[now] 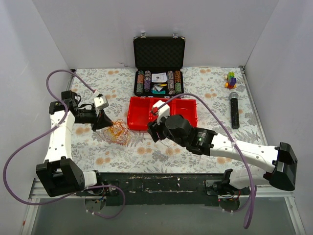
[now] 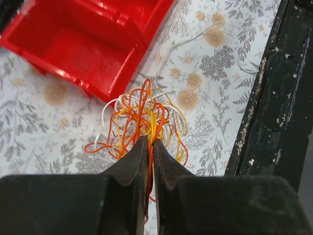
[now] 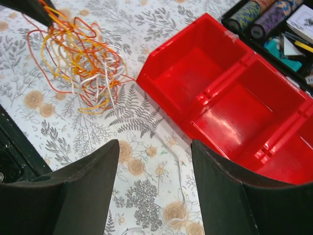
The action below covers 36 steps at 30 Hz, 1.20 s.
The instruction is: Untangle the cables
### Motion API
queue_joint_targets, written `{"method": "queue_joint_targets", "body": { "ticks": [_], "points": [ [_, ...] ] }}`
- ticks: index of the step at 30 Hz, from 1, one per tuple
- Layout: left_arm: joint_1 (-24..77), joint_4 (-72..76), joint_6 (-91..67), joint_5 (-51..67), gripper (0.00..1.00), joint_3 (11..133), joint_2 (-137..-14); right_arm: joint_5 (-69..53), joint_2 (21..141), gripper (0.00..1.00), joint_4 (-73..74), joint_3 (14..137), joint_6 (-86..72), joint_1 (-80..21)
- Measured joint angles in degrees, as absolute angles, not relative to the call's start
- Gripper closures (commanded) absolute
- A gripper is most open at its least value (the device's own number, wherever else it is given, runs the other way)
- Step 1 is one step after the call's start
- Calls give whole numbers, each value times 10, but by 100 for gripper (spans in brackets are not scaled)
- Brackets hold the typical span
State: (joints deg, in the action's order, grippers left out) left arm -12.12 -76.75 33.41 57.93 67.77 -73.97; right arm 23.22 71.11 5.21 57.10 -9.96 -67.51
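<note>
One black case (image 1: 159, 51) of chips (image 1: 144, 82); left jaws tight on cables (image 1: 116, 131) beside red bins (image 1: 142, 117); right jaws apart.

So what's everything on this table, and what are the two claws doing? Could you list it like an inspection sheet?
Surface: floral tablecloth, flat.
Job's things: tangled wires, orange, yellow, white, beside the red bin.
Clutter: red bin, empty where seen; open poker chip case; microphone; small colourful toy.
Grippers: left gripper shut on the tangled wires; right gripper open, holding nothing.
Cables: purple hoses loop off both arms.
Surroundings: white walls on three sides.
</note>
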Motion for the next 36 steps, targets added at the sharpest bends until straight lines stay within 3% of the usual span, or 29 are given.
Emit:
{"method": "queue_joint_targets", "body": {
  "ticks": [7, 9, 13, 24, 32, 36],
  "points": [
    [-106, -769, 367, 609, 99, 687, -727, 187, 779, 32, -11, 576, -60, -685],
    [-104, -769, 371, 611, 73, 684, -730, 166, 806, 32, -27, 576, -58, -685],
    [-103, -767, 389, 618, 48, 652, -730, 133, 850, 34, -57, 576, -58, -685],
    [-101, -746, 397, 616, 45, 583, -738, 89, 962, 35, -95, 652, -57, -685],
    [-100, -591, 301, 586, 40, 502, -729, 73, 1015, 37, -107, 677, -61, -685],
    [-99, -563, 283, 582, 44, 501, -747, 72, 1033, 38, -105, 677, -70, -685]
  ]
}}
